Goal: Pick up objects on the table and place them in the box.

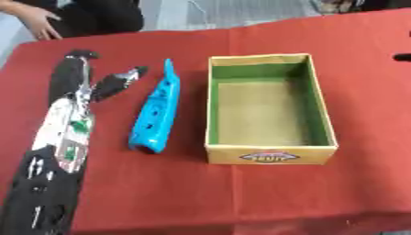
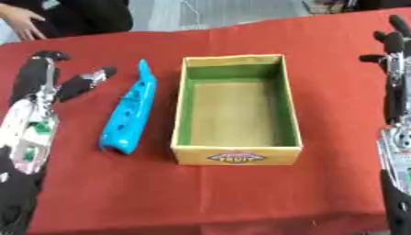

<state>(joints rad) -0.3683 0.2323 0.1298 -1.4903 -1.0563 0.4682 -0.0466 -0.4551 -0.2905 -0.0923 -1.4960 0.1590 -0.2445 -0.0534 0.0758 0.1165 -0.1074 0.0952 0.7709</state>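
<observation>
Nothing sits in the cardboard box (image 1: 270, 154) yet. One blue plastic toy (image 1: 156, 111) lies just left of it on the red table (image 1: 160, 193), untouched. Left hand (image 1: 76, 87) beside it, fingers bent at the tips, thumb apart; right hand (image 2: 393, 50) open, far right.

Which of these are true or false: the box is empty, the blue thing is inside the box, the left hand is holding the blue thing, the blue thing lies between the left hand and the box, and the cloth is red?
1. The box is empty. True.
2. The blue object is inside the box. False: it lies on the red cloth, just left of the box.
3. The left hand holds the blue object. False: the hand is open beside it, not touching.
4. The blue object lies between the left hand and the box. True.
5. The cloth is red. True.
</observation>
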